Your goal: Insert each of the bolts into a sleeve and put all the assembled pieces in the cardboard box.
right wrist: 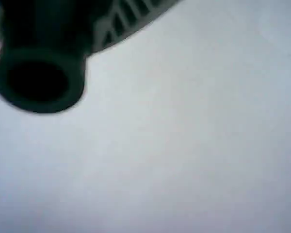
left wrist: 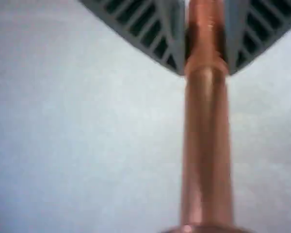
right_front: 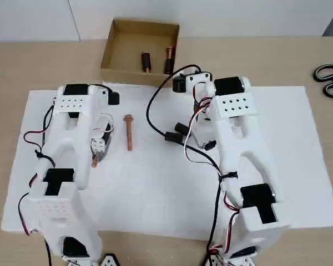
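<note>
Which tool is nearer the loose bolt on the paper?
Left. The left tool, gripping another bolt, sits beside the loose bolt; the right tool, holding a sleeve, is farther off.

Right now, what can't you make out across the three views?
- Left wrist view: the bolt is blurred, and its head is cut off by the frame edge.
- Right wrist view: the sleeve is blurred, and its bore is too dark to see into.
- High view: the left gripper is partly hidden by its own arm. The pieces in the cardboard box are too small to judge seating.
</note>
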{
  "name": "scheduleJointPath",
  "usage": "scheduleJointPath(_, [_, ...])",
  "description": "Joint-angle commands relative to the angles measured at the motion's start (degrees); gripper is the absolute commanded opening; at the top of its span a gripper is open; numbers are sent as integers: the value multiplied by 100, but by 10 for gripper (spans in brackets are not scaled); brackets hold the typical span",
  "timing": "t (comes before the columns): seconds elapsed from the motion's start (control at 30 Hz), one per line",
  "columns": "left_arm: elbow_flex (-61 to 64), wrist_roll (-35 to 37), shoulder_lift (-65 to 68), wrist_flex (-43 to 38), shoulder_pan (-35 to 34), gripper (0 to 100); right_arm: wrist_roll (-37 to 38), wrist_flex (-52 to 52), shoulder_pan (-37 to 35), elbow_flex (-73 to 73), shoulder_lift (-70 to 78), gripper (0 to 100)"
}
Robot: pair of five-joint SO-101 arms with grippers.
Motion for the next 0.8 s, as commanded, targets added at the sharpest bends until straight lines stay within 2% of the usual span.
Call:
scheduleJointPath(0.0, [-198,-44,-97,114,18,32,-26,-48,40,-18,-356,4])
scheduleJointPath(0.17, [-198,-53,-97,114,26,106,-18,-57,40,-18,-356,5])
scheduleJointPath(0.57, [-224,-79,-510,105,18,105,123,-127,40,-18,-356,5])
scheduleJointPath(0.77, [-207,-79,-826,-501,18,105,123,-136,40,-18,-356,5])
